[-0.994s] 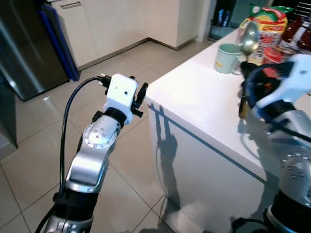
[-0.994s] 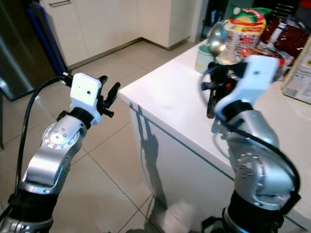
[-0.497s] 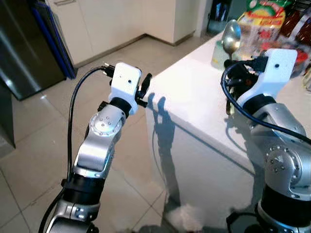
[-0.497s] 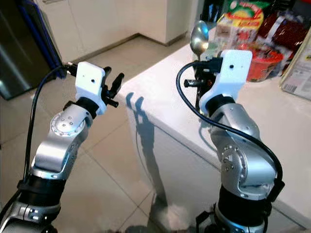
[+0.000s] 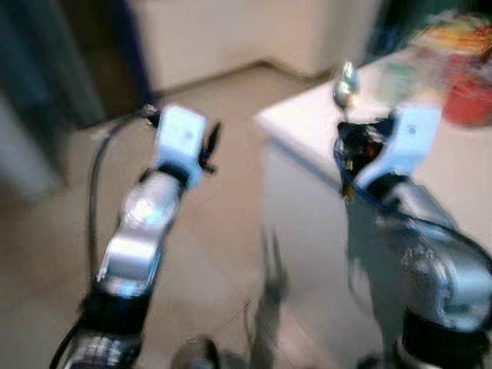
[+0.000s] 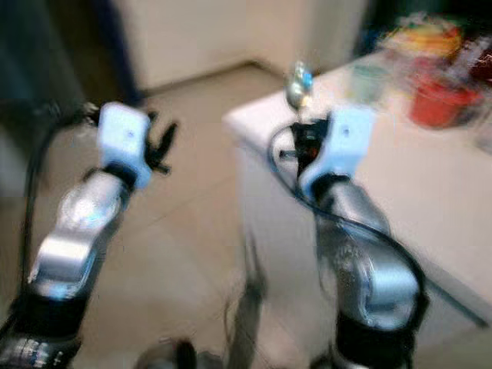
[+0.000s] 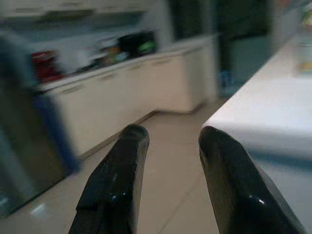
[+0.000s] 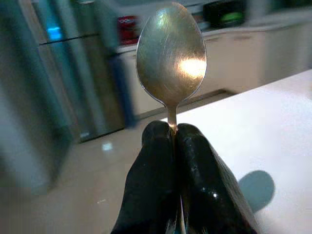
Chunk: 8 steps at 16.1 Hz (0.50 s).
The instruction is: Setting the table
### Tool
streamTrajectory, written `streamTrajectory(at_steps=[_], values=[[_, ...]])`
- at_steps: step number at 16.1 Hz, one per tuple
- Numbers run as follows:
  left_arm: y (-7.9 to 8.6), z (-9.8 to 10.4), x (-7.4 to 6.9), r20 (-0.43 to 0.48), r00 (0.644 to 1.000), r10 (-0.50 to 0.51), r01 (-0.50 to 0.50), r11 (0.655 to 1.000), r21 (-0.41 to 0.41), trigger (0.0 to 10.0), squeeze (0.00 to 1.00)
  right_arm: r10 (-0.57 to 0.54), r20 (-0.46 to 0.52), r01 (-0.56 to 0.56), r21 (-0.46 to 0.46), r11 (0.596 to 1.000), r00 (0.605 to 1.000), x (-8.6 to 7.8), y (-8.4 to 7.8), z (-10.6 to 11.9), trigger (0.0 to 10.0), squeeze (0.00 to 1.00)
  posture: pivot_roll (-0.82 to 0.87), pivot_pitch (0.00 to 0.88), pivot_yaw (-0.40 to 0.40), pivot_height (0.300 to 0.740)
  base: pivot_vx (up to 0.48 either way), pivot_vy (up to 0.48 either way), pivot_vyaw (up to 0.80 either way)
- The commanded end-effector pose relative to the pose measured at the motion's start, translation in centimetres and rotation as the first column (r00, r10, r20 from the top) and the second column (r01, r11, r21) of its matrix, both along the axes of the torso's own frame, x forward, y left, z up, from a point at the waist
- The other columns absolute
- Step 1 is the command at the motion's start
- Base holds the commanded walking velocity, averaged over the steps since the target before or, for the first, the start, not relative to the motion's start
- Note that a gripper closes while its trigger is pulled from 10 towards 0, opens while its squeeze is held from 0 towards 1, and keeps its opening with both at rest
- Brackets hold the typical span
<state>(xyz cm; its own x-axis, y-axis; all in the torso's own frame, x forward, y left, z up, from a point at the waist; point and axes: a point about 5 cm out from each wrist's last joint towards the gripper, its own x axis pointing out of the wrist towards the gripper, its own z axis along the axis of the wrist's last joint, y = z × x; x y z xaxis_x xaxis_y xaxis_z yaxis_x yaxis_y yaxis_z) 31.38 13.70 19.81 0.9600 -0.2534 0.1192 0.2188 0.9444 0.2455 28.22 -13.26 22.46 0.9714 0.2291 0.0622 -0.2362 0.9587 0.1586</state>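
Blur covers both eye views, but the main shapes can be read: the right gripper (image 5: 346, 127) is raised at the near corner of the white counter (image 5: 307, 123) and holds a metal spoon (image 5: 345, 81) upright, bowl on top. The left gripper (image 5: 209, 144) is lifted over the tiled floor (image 5: 223, 231), apart from the counter. A red container (image 6: 434, 96) and other packages (too smeared to name) stand further back on the counter. From the left wrist, the two black fingers (image 7: 114, 185) are spread apart with nothing between them, pointing toward cream cabinets (image 7: 122, 97). From the right wrist, the fingers (image 8: 195, 190) are pressed together on the spoon's (image 8: 171, 56) thin neck, with the counter (image 8: 253, 131) beyond.
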Motion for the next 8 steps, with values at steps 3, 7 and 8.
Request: streamTrajectory(at_steps=[3,7,8], values=[[-0.2,0.2,-0.1,0.008,1.0,-0.012,0.012,1.0,0.007,10.0,0.0,0.004,0.016,-0.004,-0.003,1.0,1.0,-0.4,0.0,0.1,10.0,0.0,-0.05,0.0,0.014,0.74,-0.3,0.0,0.0],[-1.6,-0.6,-0.1,-0.016,0.999,-0.034,0.033,0.999,-0.037,10.0,0.0,-0.057,-0.02,0.056,-0.06,0.997,0.998,-1.0,-1.7,-1.9,10.0,0.0,-0.05,0.0,0.005,0.74,-0.203,0.0,0.0],[-1.7,-1.0,-0.3,-0.037,0.999,-0.022,0.02,0.999,-0.047,10.0,0.0,-0.09,-0.051,0.087,-0.06,0.994,0.995,-1.2,-2.1,-3.0,10.0,0.0,-0.03,0.0,-0.005,0.74,0.0,0.0,0.0]])
